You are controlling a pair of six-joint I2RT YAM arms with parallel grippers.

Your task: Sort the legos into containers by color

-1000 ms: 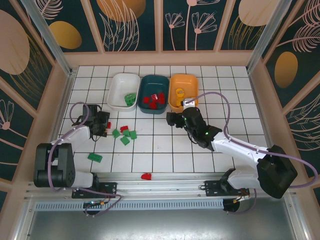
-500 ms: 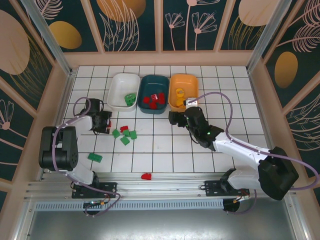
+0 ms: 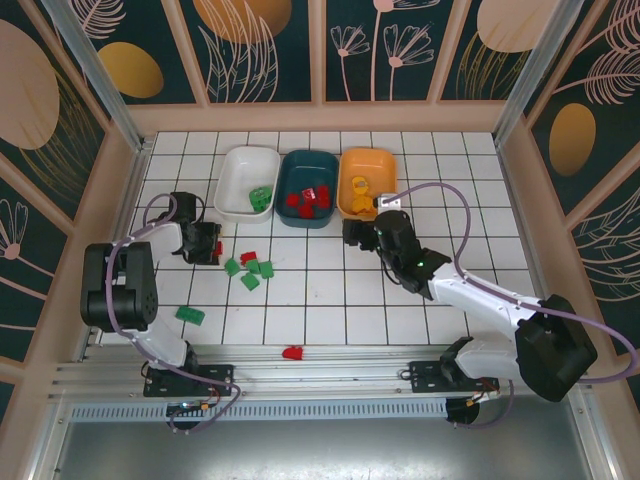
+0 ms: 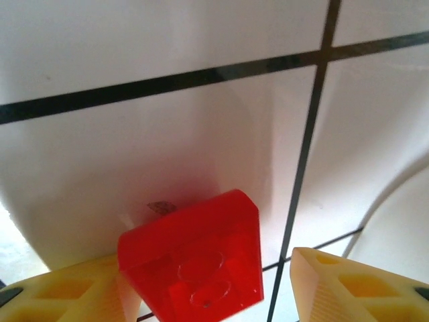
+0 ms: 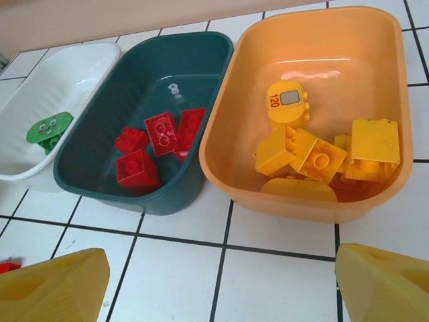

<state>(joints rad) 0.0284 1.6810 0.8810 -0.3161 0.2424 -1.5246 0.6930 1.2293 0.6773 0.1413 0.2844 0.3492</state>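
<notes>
Your left arm [image 3: 118, 295] and right arm [image 3: 480, 298] are white links between black joint housings, each trailed by a lilac cable [image 3: 430, 185]. Your left gripper [image 4: 206, 268] and right gripper [image 5: 221, 268] carry yellow plastic fingers [image 5: 57, 285] with moulded hollows.

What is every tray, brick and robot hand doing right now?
white tray, holds green bricks
teal tray, holds red bricks
orange tray, holds yellow bricks
left gripper, open around a red brick
right gripper, open, nothing in it
loose green bricks, on the table, unsorted
loose red brick, on the table, unsorted
</notes>
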